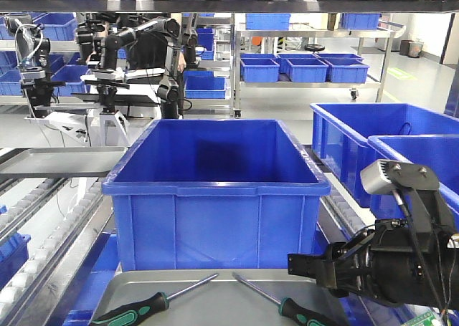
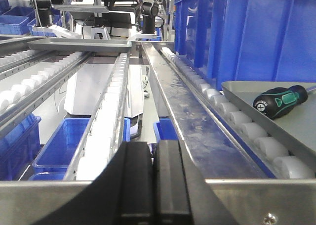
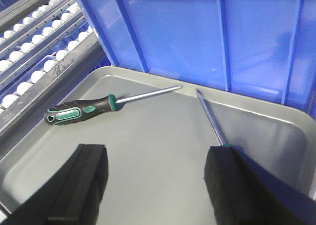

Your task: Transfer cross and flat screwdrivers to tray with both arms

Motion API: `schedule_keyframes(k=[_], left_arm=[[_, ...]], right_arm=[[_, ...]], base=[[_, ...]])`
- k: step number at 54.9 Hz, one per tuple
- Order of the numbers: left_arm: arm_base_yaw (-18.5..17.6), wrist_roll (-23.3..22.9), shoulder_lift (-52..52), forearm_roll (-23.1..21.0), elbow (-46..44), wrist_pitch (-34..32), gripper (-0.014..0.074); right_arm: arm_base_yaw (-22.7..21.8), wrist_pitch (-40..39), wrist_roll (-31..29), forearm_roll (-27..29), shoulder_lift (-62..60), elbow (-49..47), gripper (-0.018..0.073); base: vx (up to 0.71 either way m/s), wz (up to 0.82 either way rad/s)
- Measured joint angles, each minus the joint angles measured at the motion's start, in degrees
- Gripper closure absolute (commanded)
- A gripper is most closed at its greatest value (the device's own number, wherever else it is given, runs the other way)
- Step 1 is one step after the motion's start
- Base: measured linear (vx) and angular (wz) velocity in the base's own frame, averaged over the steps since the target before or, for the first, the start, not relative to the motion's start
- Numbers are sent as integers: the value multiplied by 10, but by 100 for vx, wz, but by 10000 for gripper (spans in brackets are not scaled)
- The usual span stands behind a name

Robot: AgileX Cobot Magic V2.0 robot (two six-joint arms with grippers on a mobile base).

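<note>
Here the right gripper (image 3: 157,185) gapes empty over the tray (image 3: 148,151); left gripper (image 2: 154,185) pressed together

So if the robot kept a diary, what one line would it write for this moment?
screwdrivers: both in tray | right end effector: open, above tray, holding nothing | left end effector: shut, off tray

The right pincer (image 1: 305,266) is matte black, with black cables and a silver camera housing (image 1: 380,175).

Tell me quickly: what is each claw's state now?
Left claw: closed, holding nothing.
Right claw: open, empty, over the flat grey metal tray.
</note>
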Motion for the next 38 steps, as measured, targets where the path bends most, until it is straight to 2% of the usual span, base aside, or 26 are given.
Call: schedule_keyframes(k=[11, 21, 28, 35, 38], left_arm=[[0, -1, 0, 0, 0, 1, 602], [0, -1, 0, 0, 0, 3, 602], [0, -1, 0, 0, 0, 4, 602], [0, -1, 0, 0, 0, 4, 602], [0, -1, 0, 0, 0, 4, 602]], right_arm=[[0, -1, 0, -3, 0, 0, 81], [-1, -5, 14, -49, -15, 0, 218], [-1, -4, 80, -134, -66, 0, 377], [-1, -33, 197, -268, -132, 23, 559], [-1, -71, 240, -325, -162, 64, 573]], base=[[0, 0], [0, 0], [0, 0], [0, 0], [0, 0]])
